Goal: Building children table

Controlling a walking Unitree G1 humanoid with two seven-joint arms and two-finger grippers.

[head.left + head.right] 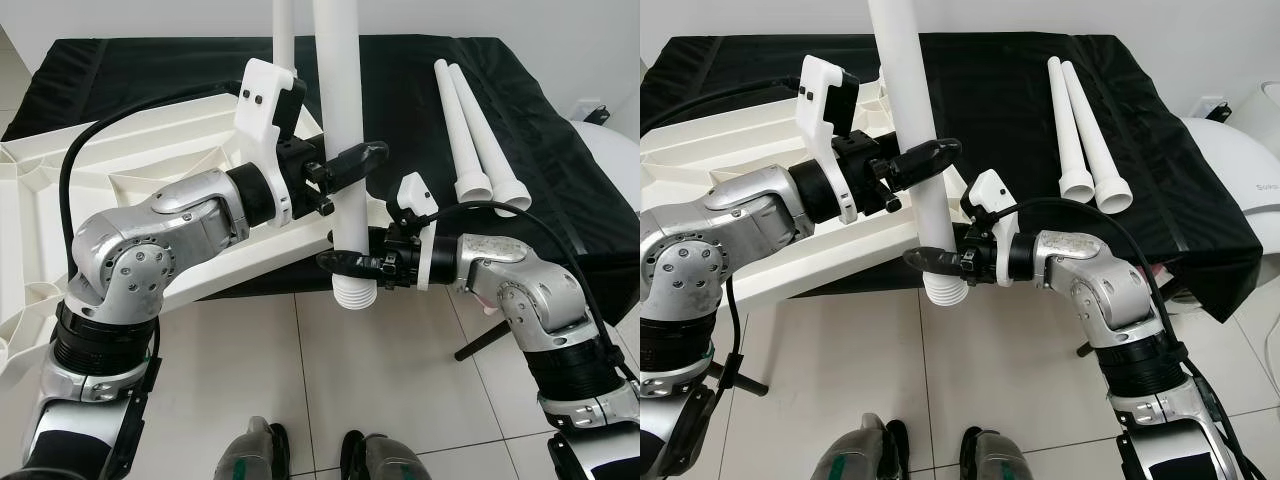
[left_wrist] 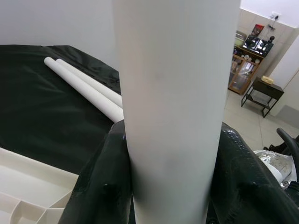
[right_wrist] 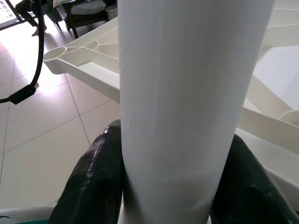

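With its threaded end hanging over the floor beside the upturned tabletop [image 1: 60, 180], the white leg [image 1: 345, 150] is risking a slip or a crooked start in its socket. The left gripper [image 1: 350, 162] is reaching across, clamping it higher; the right gripper [image 1: 352, 262] is clamping just above the thread.

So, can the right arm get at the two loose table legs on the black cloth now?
Probably not as things stand. The right gripper is shut on the upright leg, just above its ribbed end, and the left gripper clamps it higher. The two loose legs lie unobstructed, but its jaws must release first.
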